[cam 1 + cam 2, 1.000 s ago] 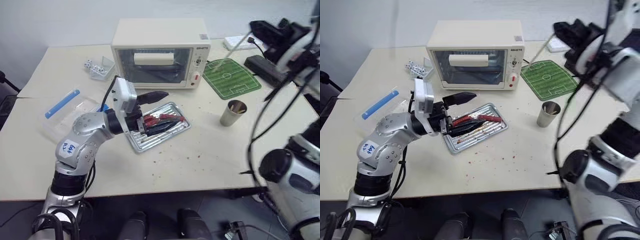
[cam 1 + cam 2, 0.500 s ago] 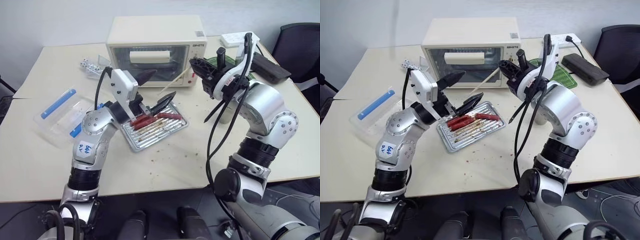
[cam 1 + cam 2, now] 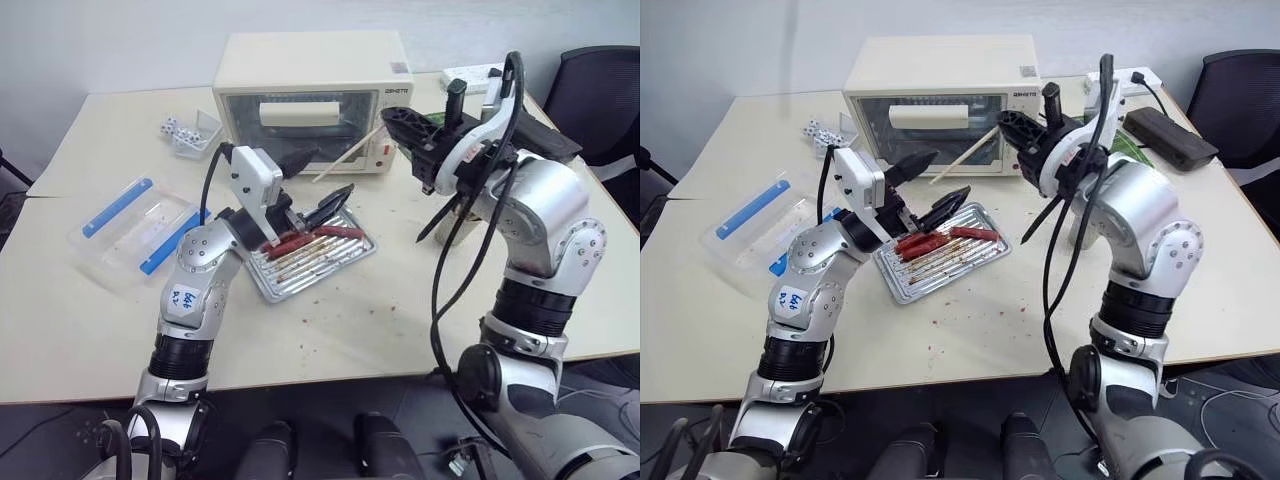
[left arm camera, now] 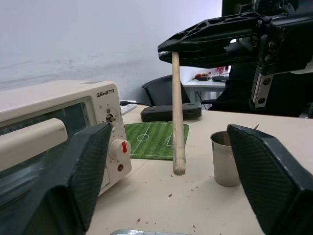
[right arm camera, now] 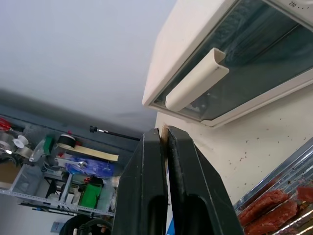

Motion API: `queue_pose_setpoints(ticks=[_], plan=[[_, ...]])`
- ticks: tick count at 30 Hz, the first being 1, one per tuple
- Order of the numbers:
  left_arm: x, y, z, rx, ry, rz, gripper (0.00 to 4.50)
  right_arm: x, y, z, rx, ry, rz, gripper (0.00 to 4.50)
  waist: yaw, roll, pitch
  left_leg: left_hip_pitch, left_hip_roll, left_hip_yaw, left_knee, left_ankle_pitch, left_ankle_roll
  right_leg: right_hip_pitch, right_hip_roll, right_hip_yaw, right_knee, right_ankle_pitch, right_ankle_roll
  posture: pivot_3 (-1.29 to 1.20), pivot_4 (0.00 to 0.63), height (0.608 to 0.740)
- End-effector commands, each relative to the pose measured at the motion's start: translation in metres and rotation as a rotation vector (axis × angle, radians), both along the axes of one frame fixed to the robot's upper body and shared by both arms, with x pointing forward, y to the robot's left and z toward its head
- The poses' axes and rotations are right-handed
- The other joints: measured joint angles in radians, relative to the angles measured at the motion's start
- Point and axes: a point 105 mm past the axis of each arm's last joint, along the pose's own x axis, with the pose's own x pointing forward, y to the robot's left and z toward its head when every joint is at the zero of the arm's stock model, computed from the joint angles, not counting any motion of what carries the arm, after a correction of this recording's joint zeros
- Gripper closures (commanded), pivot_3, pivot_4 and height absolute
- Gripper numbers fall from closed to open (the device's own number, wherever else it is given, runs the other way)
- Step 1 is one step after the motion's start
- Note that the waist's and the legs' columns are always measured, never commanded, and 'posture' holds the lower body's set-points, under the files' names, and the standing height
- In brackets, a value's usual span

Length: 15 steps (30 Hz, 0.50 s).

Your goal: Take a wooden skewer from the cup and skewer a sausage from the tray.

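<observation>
Right hand (image 3: 1015, 128) clenched on skewer (image 3: 965, 160), held in air before the oven (image 3: 940, 100). Left hand (image 3: 930, 190) spread open over tray (image 3: 940, 262), sausages (image 3: 925, 243) inside. Cup (image 4: 224, 159) on worktop (image 3: 980, 320).

The table (image 3: 420, 320) has a plain cream top, with a seam running across its left part, and it is speckled with small dark red crumbs. Behind it stands a bare pale grey wall (image 3: 120, 40). A black office chair (image 3: 600, 85) stands at the table's far right corner (a second one shows by a far desk in the left wrist view). The floor (image 3: 620, 370) below the table's right edge is grey. The right wrist view shows a shelf (image 5: 58, 171) stacked with tape rolls and small items. Lighting is even and diffuse, casting soft shadows.
</observation>
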Motion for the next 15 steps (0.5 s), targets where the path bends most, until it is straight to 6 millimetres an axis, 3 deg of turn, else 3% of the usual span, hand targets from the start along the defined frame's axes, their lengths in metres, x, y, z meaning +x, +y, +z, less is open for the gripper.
queue_pose_setpoints(ticks=[1, 9, 15], plan=[[-0.0071, 0.0028, 0.0092, -0.012, -0.050, -0.021, 1.57, -0.0103, 0.0032, 0.0096, 0.008, -0.058, 0.041, 4.45, 0.000, 0.000, 0.000, 0.000, 0.000, 0.000, 0.000, 0.000, 0.000, 0.000, 0.000, 0.000, 0.000, 0.000, 0.000, 0.00, 0.150, 0.740], [-0.0079, 0.0003, 0.0108, -0.004, -0.053, -0.024, 4.00, -0.0113, 0.0041, 0.0087, 0.016, -0.064, 0.046, 4.45, 0.001, 0.000, 0.000, 0.000, 0.000, 0.000, 0.000, 0.000, 0.000, 0.000, 0.000, 0.000, 0.000, 0.000, 0.000, 0.00, 0.150, 0.740], [-0.0080, 0.0003, 0.0111, -0.006, -0.050, -0.019, 4.00, -0.0105, 0.0028, 0.0080, 0.024, -0.060, 0.039, 4.45, 0.002, 0.000, 0.000, 0.000, 0.000, 0.000, 0.000, 0.000, 0.000, 0.000, 0.000, 0.000, 0.000, 0.000, 0.000, 0.00, 0.150, 0.740]])
